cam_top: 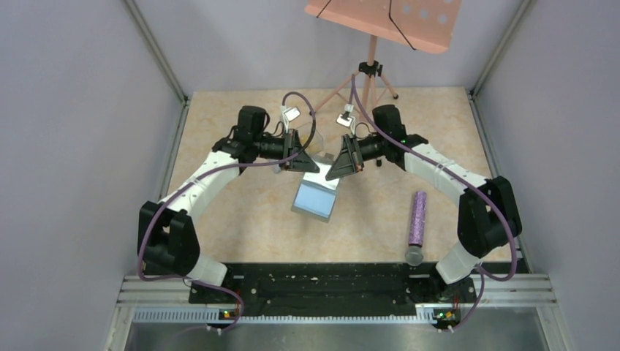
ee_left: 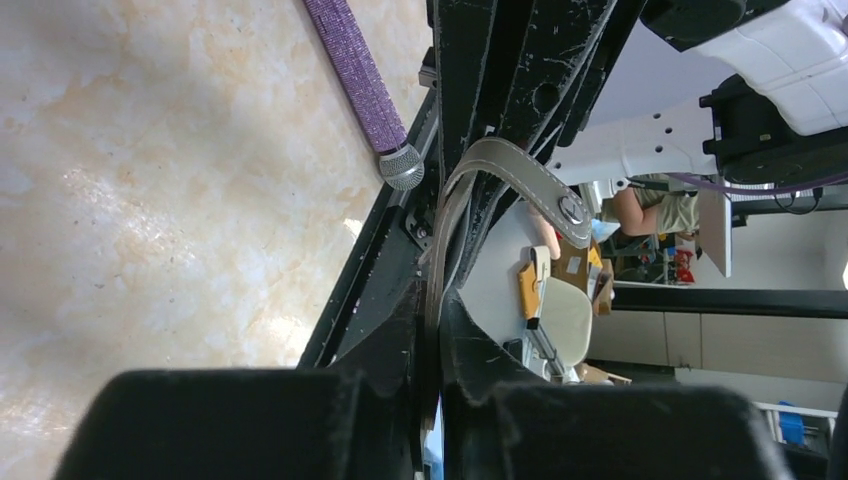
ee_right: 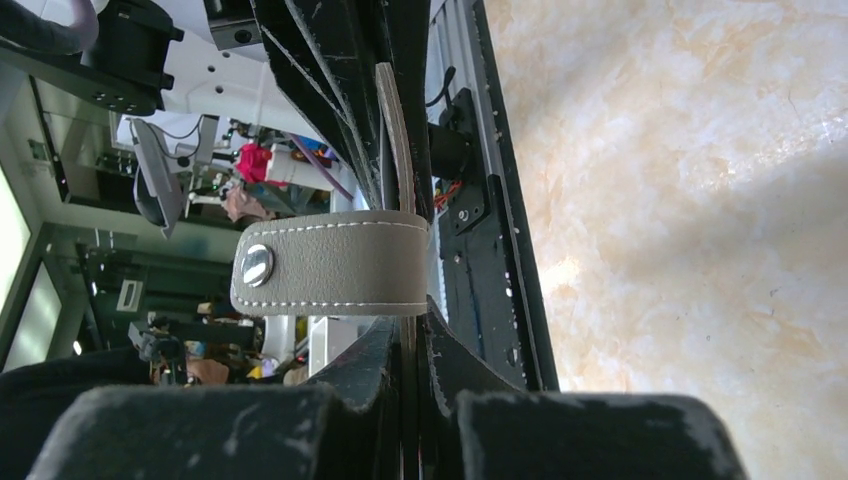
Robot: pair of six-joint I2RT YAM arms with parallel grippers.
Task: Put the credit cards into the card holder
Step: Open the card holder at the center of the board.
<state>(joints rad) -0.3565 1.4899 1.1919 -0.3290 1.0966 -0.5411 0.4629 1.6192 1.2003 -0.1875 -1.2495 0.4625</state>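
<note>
The biggest risk is a slip. The card holder (ee_right: pixel 398 140) is off the tabletop (cam_top: pixel 241 131), held edge-on between the two arms over the middle of it, and each side grips only a thin leaf of soft leather. The right jaws are pressed together on that leaf. The left jaws look pinched on the other edge with hardly a gap, but I judge that grip the less certain. If the left arm (cam_top: pixel 205 175) and the right arm (cam_top: pixel 439 168) pull unevenly, or one grip eases, the leaf could slide out. The holder would then drop toward the bare tabletop below.

A second risk is crowding: the two sets of jaws sit almost tip to tip, so a small misjudged move could knock them together. The loose strap (ee_right: pixel 340 263) could also snag on a finger. With both sets of jaws busy, neither is free to fetch a card, and I cannot make out any credit cards for certain in these views.

The holder is grey leather with pale stitching. Its strap is unfastened and curls away from the body, with a metal snap (ee_right: pixel 257 265) at the end. Whether the pockets are spread open cannot be told from here.
</note>
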